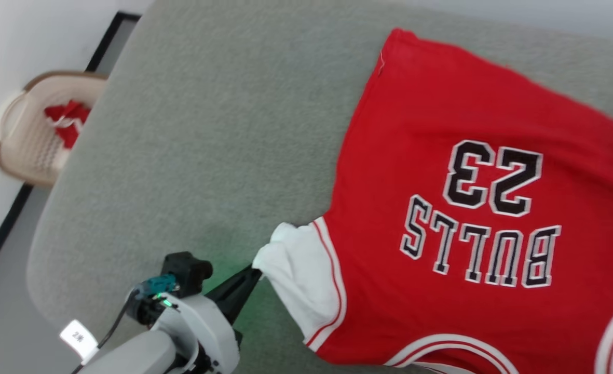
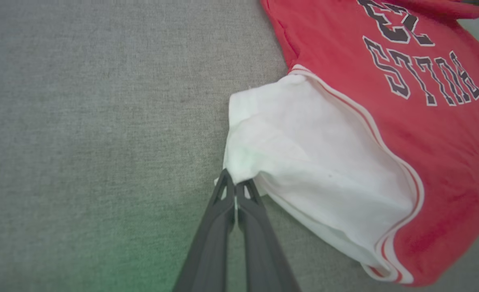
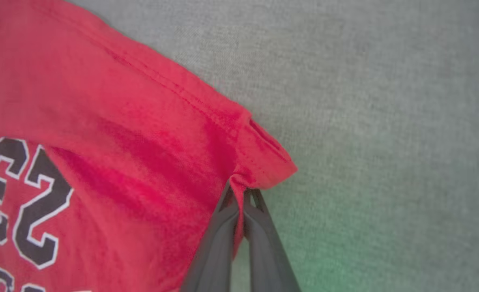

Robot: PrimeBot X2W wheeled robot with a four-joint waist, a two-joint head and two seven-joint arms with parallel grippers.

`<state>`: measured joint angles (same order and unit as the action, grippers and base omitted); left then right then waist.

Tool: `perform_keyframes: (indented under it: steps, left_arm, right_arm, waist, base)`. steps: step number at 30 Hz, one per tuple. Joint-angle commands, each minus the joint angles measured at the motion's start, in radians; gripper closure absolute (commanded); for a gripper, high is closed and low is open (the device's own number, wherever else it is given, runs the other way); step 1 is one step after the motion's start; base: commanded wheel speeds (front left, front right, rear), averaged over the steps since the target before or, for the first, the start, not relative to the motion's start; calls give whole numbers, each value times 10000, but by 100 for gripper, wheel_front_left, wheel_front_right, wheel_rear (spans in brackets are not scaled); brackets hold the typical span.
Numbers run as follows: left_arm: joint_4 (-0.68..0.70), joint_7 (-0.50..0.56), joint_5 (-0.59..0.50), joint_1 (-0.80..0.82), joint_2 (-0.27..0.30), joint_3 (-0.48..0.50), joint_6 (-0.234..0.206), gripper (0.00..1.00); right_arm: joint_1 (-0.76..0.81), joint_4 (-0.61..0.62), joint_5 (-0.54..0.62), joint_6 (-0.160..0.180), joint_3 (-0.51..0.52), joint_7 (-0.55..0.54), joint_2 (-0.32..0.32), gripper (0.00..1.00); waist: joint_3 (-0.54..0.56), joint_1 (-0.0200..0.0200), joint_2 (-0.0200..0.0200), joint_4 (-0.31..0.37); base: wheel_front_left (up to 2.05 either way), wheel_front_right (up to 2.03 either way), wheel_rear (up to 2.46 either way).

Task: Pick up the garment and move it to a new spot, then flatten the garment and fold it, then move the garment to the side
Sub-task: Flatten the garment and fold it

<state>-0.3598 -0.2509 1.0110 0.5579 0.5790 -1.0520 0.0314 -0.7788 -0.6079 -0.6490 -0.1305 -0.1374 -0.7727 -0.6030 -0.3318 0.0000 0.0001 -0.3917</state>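
Here the garment is seen spread print-up on the grey padded surface, toward the right side of the head view, with its black lettering turned upside down to the camera. The outer edge of its white sleeve is pinched between the closed fingers of the left gripper. A red hem corner is clamped by the right gripper, fingers pressed together. A beige basket, well apart at the far left, is seen holding a red-and-white cloth.
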Motion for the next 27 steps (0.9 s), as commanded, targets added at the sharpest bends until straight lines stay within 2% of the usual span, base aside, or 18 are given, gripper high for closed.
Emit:
perform_keyframes:
  steps: [1, 7, 16, 22, 27]
  left_arm:
    - [37, 13, 48, -152, 88, 23, -69, 100]
    - [343, 128, 165, -371, 471, 59, -287, 100]
    - [835, 211, 307, -709, 918, 142, -619, 100]
    - [1140, 235, 386, -878, 1133, 195, -812, 100]
    - [1317, 248, 446, -932, 1212, 217, -903, 100]
  right_arm:
    - [418, 226, -269, -4, -10, 39, -48, 100]
    - [2458, 1900, -1179, -3, 205, 156, -328, 100]
    - [5184, 3728, -1549, -4, 893, 265, 15, 100]
    - [6650, 4256, -1466, -1, 1291, 223, 464, 100]
    - [7501, 4173, -1210, 3, 1484, 187, 1032, 100]
  waist:
    - [510, 0, -1, 539]
    - [886, 0, -1, 1044]
    - [1139, 0, -1, 1608]
    - [1168, 0, -1, 1862]
    - [1153, 0, -1, 1981]
  base:
    - [0, 0, 0]
    - [0, 0, 0]
    - [0, 0, 0]
    - [0, 0, 0]
    - [0, 0, 0]
